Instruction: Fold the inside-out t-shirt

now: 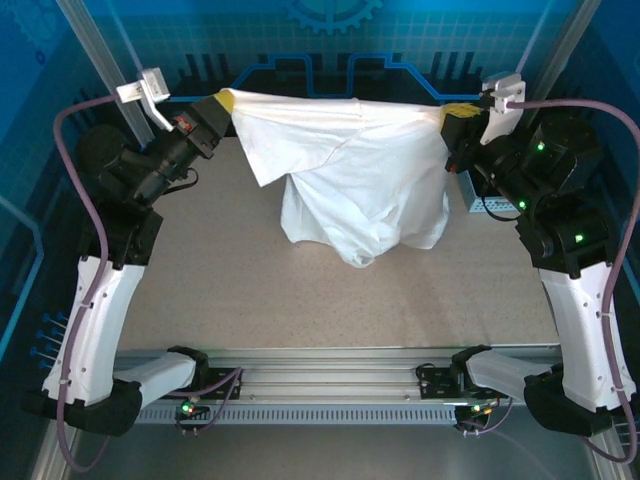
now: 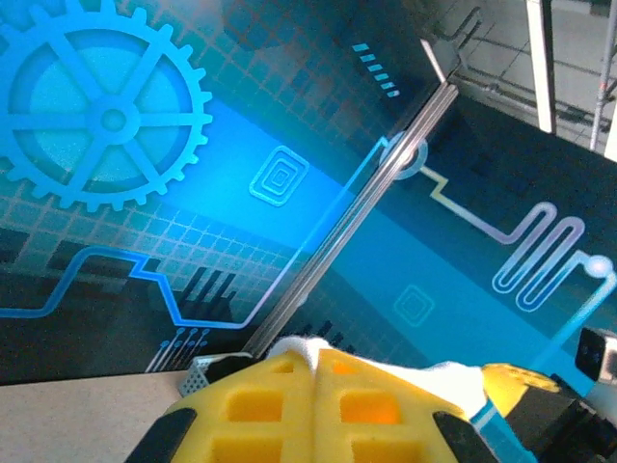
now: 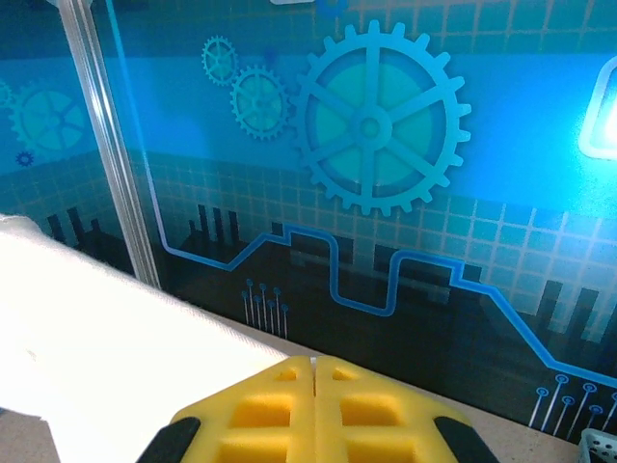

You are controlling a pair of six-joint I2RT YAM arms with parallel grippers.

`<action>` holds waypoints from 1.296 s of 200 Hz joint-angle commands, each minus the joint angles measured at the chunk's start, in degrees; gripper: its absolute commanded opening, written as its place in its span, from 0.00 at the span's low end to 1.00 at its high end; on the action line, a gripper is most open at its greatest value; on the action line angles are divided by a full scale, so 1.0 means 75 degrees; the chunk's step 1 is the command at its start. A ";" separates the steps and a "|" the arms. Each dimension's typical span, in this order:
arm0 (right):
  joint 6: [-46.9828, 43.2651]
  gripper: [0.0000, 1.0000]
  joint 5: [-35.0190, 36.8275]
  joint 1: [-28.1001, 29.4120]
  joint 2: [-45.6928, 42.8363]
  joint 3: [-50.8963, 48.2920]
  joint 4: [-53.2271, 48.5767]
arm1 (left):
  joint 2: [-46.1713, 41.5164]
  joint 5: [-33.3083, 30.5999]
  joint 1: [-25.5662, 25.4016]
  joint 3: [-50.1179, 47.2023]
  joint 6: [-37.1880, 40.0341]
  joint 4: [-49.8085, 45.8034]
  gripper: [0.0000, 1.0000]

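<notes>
Inside-out t-shirt [image 1: 365, 190] — creased white cloth, clamped by left pincer [image 1: 228, 101], right pincer [image 1: 455, 111]

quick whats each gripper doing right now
Left gripper: closed, holding the white t-shirt by its top edge.
Right gripper: closed, holding the other end of that top edge.

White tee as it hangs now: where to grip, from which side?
On the t-shirt, the two end corners of its taut upper edge, each from its own outer side, where the left gripper and right gripper are shut on it. That edge is stretched straight; the rest sags in loose folds toward the table.
</notes>
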 commanded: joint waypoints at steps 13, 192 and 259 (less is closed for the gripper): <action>0.0155 0.00 -0.0516 0.0398 0.0375 0.0023 0.0190 | -0.0192 -0.2440 0.0183 0.0790 0.1566 -0.1585 0.00; -0.1791 0.00 0.2247 0.0701 0.1002 0.2676 -0.0565 | 0.0948 -0.2534 -0.1079 0.3554 0.2266 -0.2797 0.00; -0.1887 0.00 0.2688 0.0336 0.5642 0.4415 0.0506 | 0.2980 -0.3300 0.0720 0.2529 0.1928 -0.2342 0.00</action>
